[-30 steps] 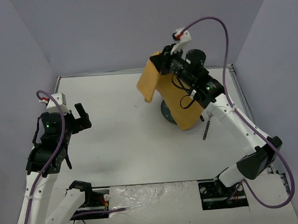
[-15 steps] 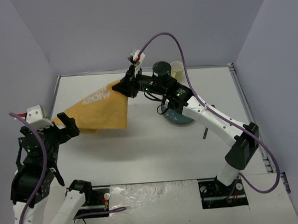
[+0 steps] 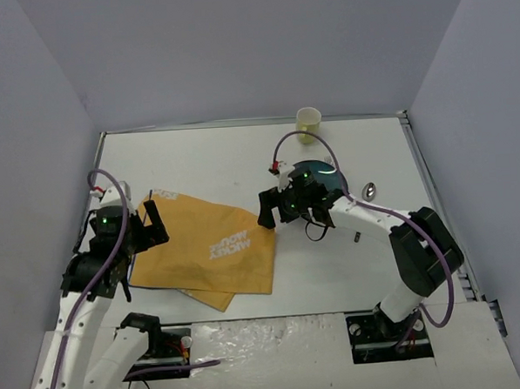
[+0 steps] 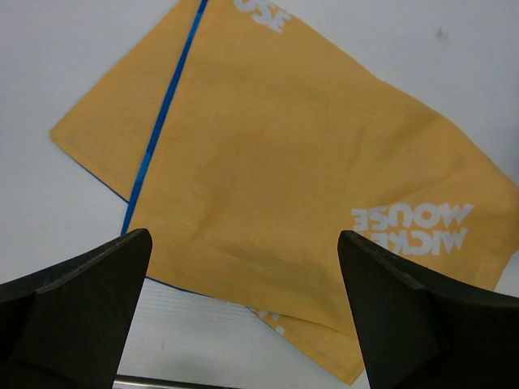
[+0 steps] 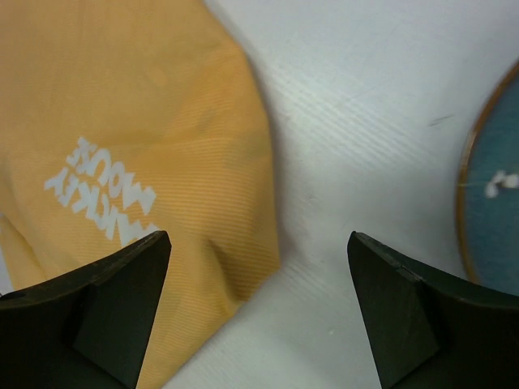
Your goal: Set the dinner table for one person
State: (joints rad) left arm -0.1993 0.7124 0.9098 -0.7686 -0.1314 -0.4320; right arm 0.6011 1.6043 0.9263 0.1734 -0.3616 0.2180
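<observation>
Both grippers spread, empty.
Orange mat (image 3: 206,245) flat on dinner table (image 3: 223,161); left gripper (image 3: 153,219) and right gripper (image 3: 268,213) at opposite edges.

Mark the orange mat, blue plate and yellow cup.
Orange-yellow cloth mat with white print (image 3: 206,250): top view, cloth centre.
Round blue-green plate (image 3: 327,173): top view, uncovered right part.
Pale yellow cup (image 3: 308,120): top view, side wall.
</observation>
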